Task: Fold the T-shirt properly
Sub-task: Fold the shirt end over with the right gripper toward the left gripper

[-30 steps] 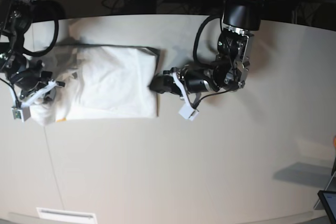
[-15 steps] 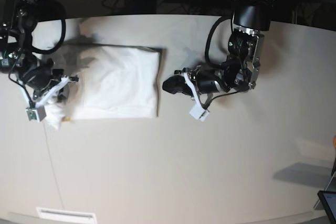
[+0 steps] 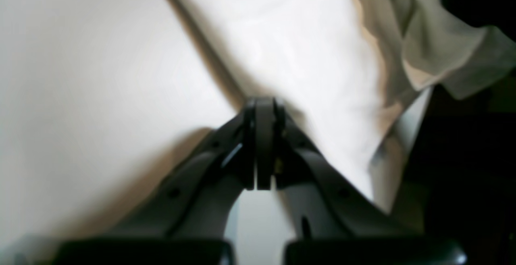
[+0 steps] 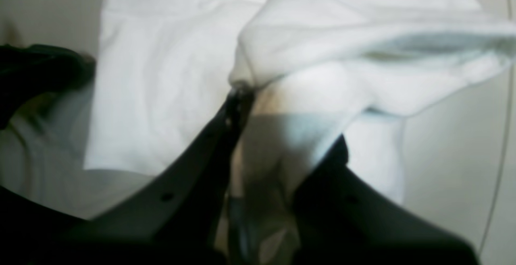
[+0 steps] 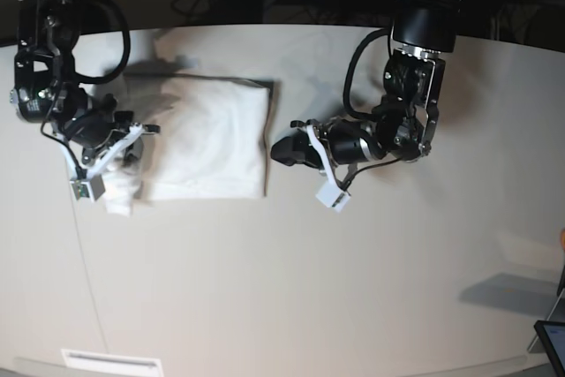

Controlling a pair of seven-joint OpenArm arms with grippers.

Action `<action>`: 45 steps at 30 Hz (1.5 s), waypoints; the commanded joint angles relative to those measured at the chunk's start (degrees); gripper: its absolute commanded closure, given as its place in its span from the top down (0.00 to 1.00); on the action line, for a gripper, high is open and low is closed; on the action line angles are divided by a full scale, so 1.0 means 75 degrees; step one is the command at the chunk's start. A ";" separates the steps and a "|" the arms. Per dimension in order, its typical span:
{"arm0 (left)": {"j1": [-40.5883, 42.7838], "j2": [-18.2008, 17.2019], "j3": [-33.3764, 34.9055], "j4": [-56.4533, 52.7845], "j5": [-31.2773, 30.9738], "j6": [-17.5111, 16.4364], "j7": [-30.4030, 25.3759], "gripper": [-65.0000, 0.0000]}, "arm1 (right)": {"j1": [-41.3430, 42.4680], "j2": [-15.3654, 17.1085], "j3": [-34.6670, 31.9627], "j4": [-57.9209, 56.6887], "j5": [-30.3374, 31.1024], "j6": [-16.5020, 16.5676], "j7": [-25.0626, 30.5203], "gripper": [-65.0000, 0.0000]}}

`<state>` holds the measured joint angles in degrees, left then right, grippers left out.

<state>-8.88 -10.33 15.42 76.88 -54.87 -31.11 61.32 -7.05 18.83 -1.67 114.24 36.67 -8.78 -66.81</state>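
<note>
**White shirt half folded, one end lifted by the right arm**

Left wrist view: the left gripper (image 3: 264,144), made of black plastic, has its two jaws pressed together with nothing between them. It hangs above the pale beige table (image 3: 80,75), just beside the straight edge of the large white cotton T-shirt (image 3: 306,43). At the far right of this view the cloth is crumpled and raised, and a dark blurred shape is seen above it.

Right wrist view: the black right gripper (image 4: 242,96) is closed almost fully and pinches a fold of the white cloth. The pinched part (image 4: 363,47) is lifted and hangs over the flat part of the shirt (image 4: 161,75), which lies on the table. The picture is blurred, so the seams and the print cannot be told.

Base view: the T-shirt (image 5: 212,139) lies on the far left part of the table (image 5: 309,289) as a roughly rectangular white folded piece. The right gripper (image 5: 119,143) holds its left end, where the cloth is bunched and hangs down a little. The left gripper (image 5: 284,149) is just beside the right edge of the shirt, apart from it. No box, tray or other container is seen on the table.
</note>
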 commanded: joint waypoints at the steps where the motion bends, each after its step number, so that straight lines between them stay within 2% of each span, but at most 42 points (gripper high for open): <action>1: -0.0122 0.0000 -0.0022 0.0117 0.0020 0.0075 -0.0106 0.00 | 0.0090 0.0086 -0.0064 0.0177 0.0064 -0.0160 0.0263 0.00; 4: -0.0075 -0.0024 -0.0022 0.0129 0.0172 0.0146 -0.0106 0.00 | 0.0102 0.0273 -0.0392 0.0177 0.0052 -0.1016 0.0509 0.00; 7: -0.0064 -0.0059 -0.0081 0.0152 0.0172 0.0146 -0.0106 0.00 | 0.0125 0.0496 -0.0568 0.0165 0.0064 -0.1532 0.0755 0.00; 13: -0.0017 -0.0481 -0.0093 0.0152 0.0160 0.0146 -0.0106 0.00 | 0.0196 0.0953 -0.0533 0.0153 0.0075 -0.2235 0.0767 0.00; 17: -0.0005 -0.0622 -0.0104 0.0152 0.0172 0.0146 -0.0129 0.00 | 0.0172 0.0930 -0.0603 0.0153 0.0075 -0.2563 0.0755 0.00; 23: -0.0005 -0.0633 -0.0104 0.0152 0.0195 0.0146 -0.0129 0.00 | 0.0242 0.0988 -0.0932 0.0177 0.0075 -0.3407 0.0755 0.00; 30: -0.0017 -0.0903 -0.0104 0.0129 0.0195 0.0146 -0.0141 0.00 | 0.0418 0.1000 -0.0943 0.0247 0.0029 -0.3478 0.0919 0.00; 36: -0.0005 -0.1114 -0.0116 0.0117 0.0195 0.0134 -0.0164 0.00 | 0.0453 0.1399 -0.1330 0.0259 0.0075 -0.3489 0.2115 0.00; 40: -0.0029 -0.1219 -0.0116 0.0082 0.0207 0.0134 -0.0176 0.00 | 0.0407 0.1422 -0.1401 0.0270 0.0087 -0.3489 0.2326 0.00; 45: -0.0157 -0.1208 -0.0128 -0.0258 0.0207 0.0122 -0.0176 0.00 | 0.0430 0.1598 -0.1401 0.0270 0.1095 -0.3478 0.2267 0.00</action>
<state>-9.15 -18.90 14.66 74.48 -54.11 -30.26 59.79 -4.80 29.89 -12.62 115.02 45.91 -35.00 -50.96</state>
